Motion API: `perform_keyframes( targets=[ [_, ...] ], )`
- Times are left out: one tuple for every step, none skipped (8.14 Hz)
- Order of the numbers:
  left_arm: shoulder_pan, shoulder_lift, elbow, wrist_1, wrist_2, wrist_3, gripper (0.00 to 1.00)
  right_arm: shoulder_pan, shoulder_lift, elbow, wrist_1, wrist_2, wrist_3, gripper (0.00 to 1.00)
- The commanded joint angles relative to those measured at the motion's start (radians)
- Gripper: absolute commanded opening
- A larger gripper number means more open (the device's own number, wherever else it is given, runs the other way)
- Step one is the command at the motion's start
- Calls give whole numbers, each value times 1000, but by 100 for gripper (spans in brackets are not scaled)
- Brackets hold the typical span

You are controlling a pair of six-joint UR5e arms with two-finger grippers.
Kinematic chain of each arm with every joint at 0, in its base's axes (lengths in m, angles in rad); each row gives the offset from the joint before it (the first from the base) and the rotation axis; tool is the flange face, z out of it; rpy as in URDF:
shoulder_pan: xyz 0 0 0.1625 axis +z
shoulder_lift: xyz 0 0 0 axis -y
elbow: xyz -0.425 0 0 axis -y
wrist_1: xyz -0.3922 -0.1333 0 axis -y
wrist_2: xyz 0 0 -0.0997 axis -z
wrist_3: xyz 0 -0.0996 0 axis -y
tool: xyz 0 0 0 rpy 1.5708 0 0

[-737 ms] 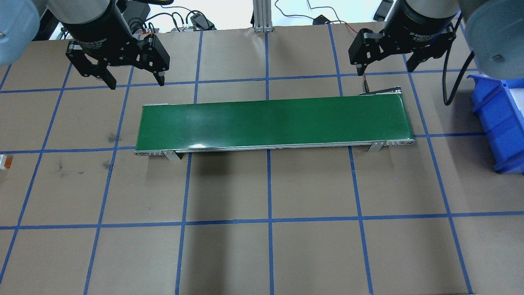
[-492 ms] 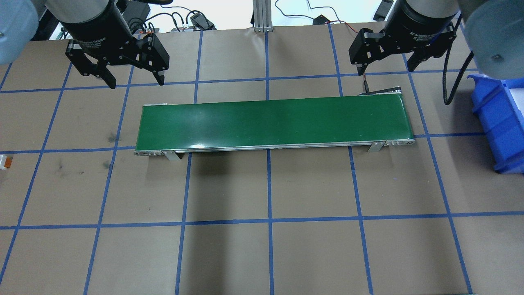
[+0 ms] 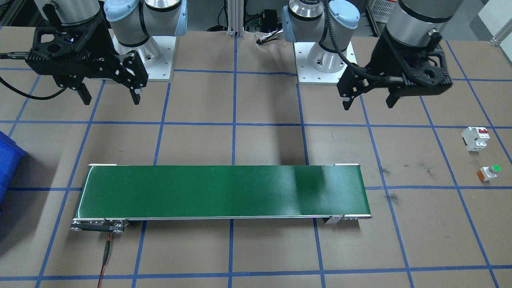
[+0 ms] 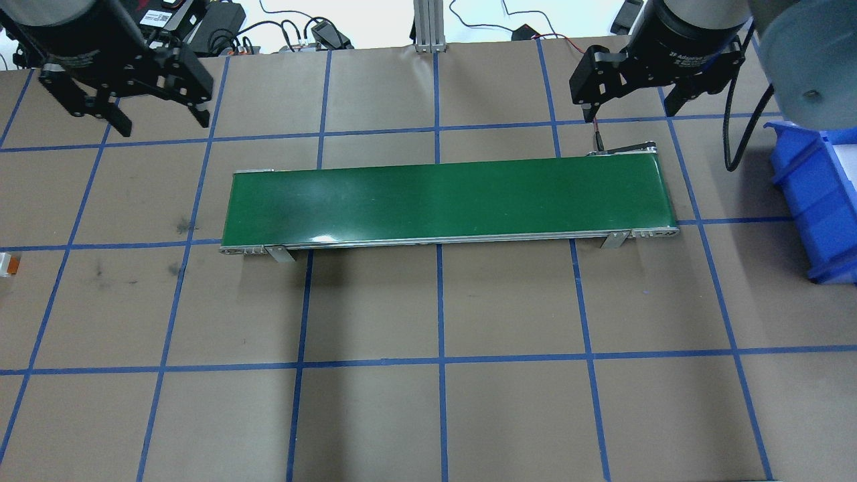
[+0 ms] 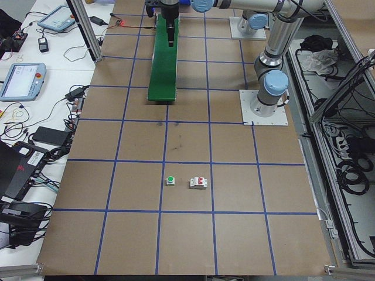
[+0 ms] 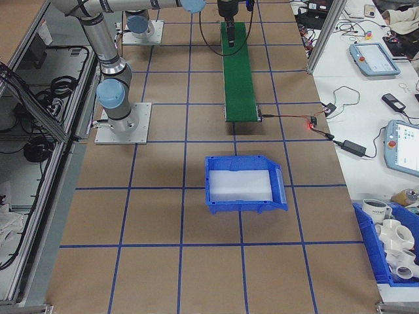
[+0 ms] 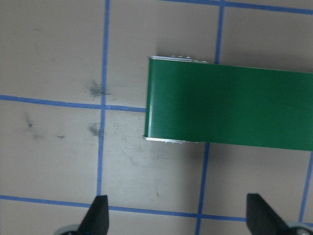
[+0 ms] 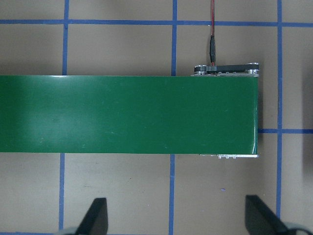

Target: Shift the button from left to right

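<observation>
Since the earlier frame the left gripper (image 4: pixel 158 110) is shifting toward the table's left edge, jaws spread and empty. The button (image 3: pixel 489 173) is lying near that edge, just beside the circuit breaker (image 3: pixel 475 138), well apart from the conveyor belt (image 3: pixel 224 192). The right gripper (image 4: pixel 628 94) is hanging spread above the belt's right end, near the blue bin (image 4: pixel 815 201).

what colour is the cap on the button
Green; the button shows best in the exterior front-facing view.

The left hand (image 4: pixel 161 124) has swung outward, away from the belt's (image 4: pixel 442 201) end and toward the tabletop's (image 4: pixel 435 402) left edge, fingers as widely spread as before
</observation>
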Motion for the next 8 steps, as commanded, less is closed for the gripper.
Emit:
perform_keyframes(
  targets=[
    [292, -7, -11, -2, 6, 348, 100, 2, 20, 0, 2, 1, 11, 100],
    [384, -30, -12, 2, 11, 467, 100, -2, 20, 0, 2, -8, 2, 100],
    [455, -57, -14, 36, 13, 568, 100, -2, 18, 0, 2, -10, 0, 100],
    [519, -90, -15, 72, 11, 660, 100, 0, 17, 0, 3, -7, 0, 100],
    [584, -154, -18, 155, 11, 736, 100, 0, 18, 0, 2, -4, 0, 100],
    [648, -224, -11, 222, 11, 765, 100, 0, 17, 0, 2, -8, 0, 100],
    [693, -289, -9, 235, 11, 796, 100, 0, 17, 0, 2, -4, 0, 100],
    [704, -356, -8, 252, 13, 810, 100, 0, 18, 0, 0, 1, 0, 100]
  ],
)
